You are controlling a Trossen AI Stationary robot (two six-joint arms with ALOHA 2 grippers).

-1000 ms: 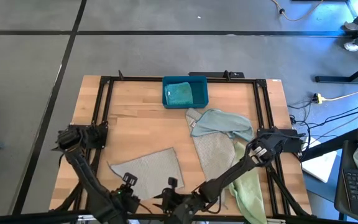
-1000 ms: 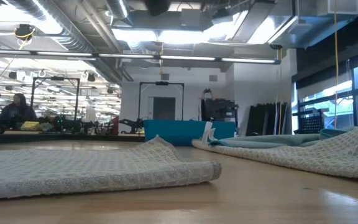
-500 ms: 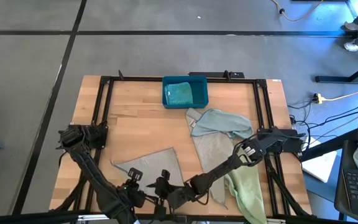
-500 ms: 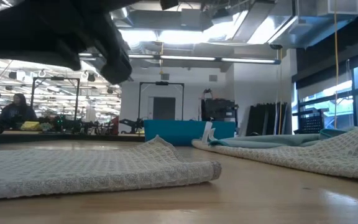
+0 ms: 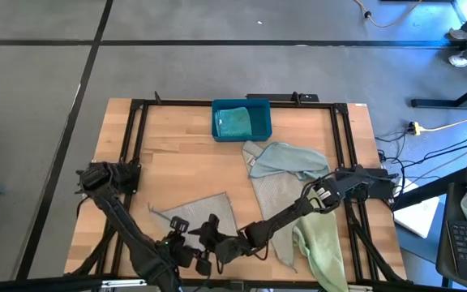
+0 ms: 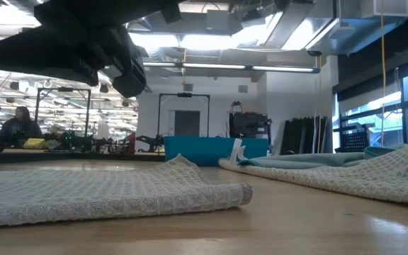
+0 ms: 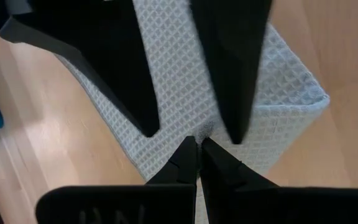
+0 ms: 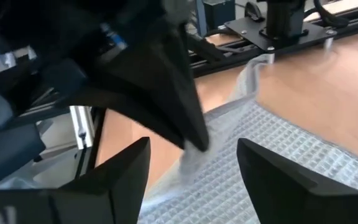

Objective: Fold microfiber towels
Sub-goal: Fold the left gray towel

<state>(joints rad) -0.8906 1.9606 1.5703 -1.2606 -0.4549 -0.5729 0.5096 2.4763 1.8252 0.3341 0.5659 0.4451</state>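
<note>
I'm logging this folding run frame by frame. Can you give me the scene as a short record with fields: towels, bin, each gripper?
towel being worked: grey-beige towel, on the table's near left part, its near edge lifted in the left gripper, one edge folded over
left gripper: at that towel's near edge, fingers shut
right gripper: beside the left one over the same towel, fingers open
other towels: pale blue towel and second grey-beige towel piled at centre right; pale green towel at the near right
bin: at the far edge, holding a teal towel
</note>
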